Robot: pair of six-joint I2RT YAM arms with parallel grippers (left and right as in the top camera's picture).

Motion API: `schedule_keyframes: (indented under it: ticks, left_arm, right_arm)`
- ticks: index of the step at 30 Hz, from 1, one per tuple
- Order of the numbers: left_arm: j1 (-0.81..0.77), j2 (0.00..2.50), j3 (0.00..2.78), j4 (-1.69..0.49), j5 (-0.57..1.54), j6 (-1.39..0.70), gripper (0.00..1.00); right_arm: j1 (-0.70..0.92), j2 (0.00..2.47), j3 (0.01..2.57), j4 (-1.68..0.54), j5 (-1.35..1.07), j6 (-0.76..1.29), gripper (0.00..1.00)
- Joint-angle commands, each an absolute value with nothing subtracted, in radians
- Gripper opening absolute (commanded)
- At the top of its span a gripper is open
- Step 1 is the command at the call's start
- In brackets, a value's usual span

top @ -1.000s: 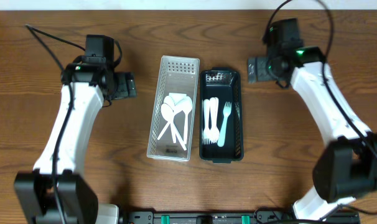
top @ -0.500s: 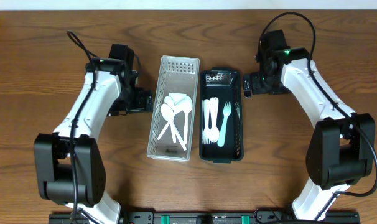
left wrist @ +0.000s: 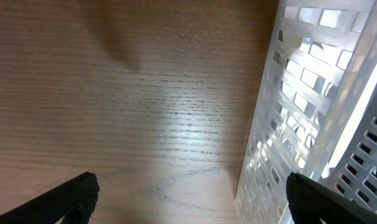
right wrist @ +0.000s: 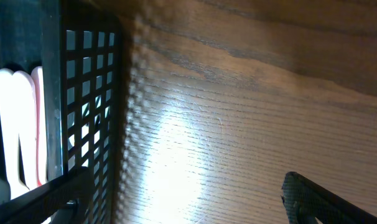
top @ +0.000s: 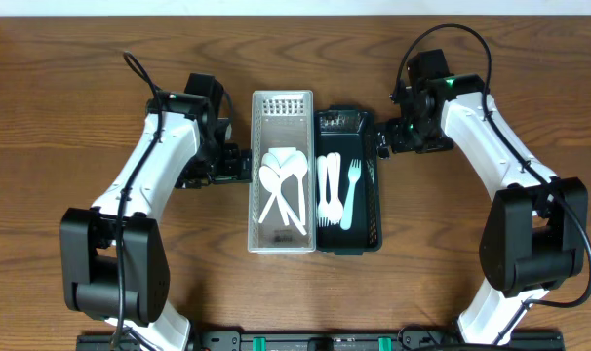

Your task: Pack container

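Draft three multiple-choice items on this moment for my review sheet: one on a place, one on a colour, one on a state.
1. Where do the spoons lie?
A. in the white basket
B. in the dark basket
C. outside both baskets

2. One of the forks is not white. What colour is it?
A. red
B. light blue
C. black

3. How is the left gripper?
A. shut on a spoon
B. shut on a fork
C. open

Key: 1 A, the overhead view shows the spoons inside the white basket, on the left arm's side. 2 B, the light blue fork lies beside the white ones in the dark basket. 3 C, the left wrist view shows its fingers far apart, next to the white basket's wall.
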State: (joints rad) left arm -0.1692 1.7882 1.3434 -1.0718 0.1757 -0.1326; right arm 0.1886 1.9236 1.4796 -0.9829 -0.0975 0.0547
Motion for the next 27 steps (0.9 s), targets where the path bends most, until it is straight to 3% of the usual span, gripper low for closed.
schedule_keyframes:
  ticks: [1,6,13,21,27]
  left_arm:
    - [-0.176,1.799,1.345,-1.081,0.202,-0.126,0.98]
    - [-0.175,1.799,1.346,-1.077,0.153,-0.121,0.98]
    - [-0.173,1.737,1.358,-0.987,-0.096,-0.095,0.98]
    - [-0.167,1.551,1.36,-0.717,-0.097,0.017,0.98]
    - [-0.127,1.536,1.36,-0.627,-0.099,0.121,0.98]
  right_arm:
    - [0.194,1.925,1.48,-0.984,-0.118,0.036,0.99]
    - [0.194,1.925,1.48,-0.984,-0.117,0.036,0.99]
    - [0.183,1.92,1.508,-0.903,0.039,0.051,0.99]
    - [0.158,1.808,1.584,-0.677,0.253,0.106,0.99]
    - [0.109,1.752,1.584,-0.559,0.266,0.183,0.99]
